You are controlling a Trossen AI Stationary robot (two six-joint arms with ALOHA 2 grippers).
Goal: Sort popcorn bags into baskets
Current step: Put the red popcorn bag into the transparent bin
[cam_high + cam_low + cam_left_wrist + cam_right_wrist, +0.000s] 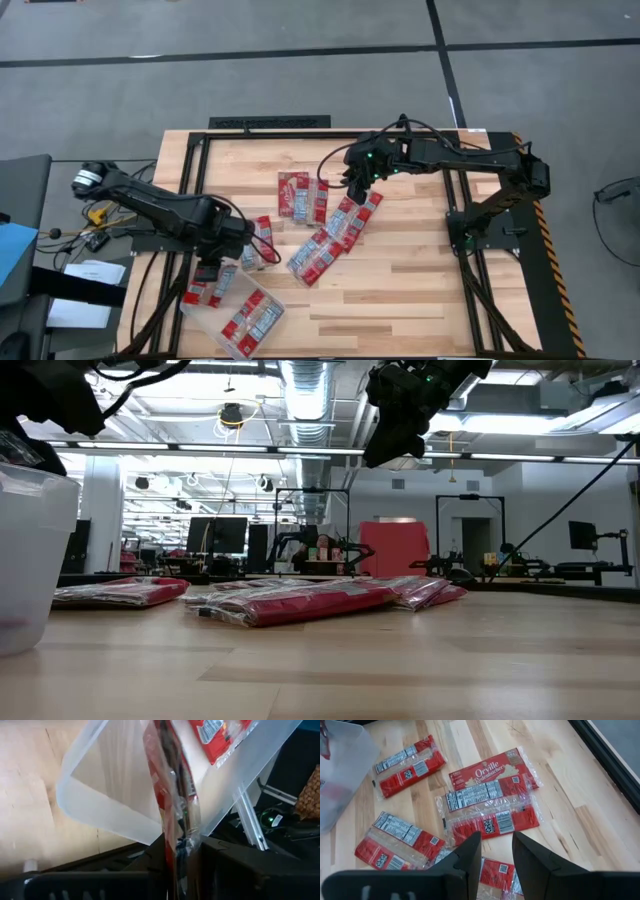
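Observation:
My left gripper [182, 857] is shut on one red popcorn bag [172, 795], seen edge-on above the clear plastic tray [100, 805]. The tray [262, 338] sits at the table's near left and has packets [250, 322] in it. My right gripper [496, 857] is open and hovers above the loose bags [487, 800], touching none. In the low view it [398, 415] hangs well above the table. Several red-and-silver bags [325, 250] lie flat in the middle of the table, some overlapping. My left gripper pinches the popcorn bag between its two fingers [150, 865] at one end of the packet [180, 837]. The rest of the bag reaches away from the fingers over the tray's rim, lifted clear of the table. Its clear wrapper is creased at the fingers.
A black metal frame [200, 150] runs round the wooden table top. Bare wood [420, 290] lies at the near right. In the low view the tray's wall [30, 560] stands at the left, with bags [300, 600] spread across the middle.

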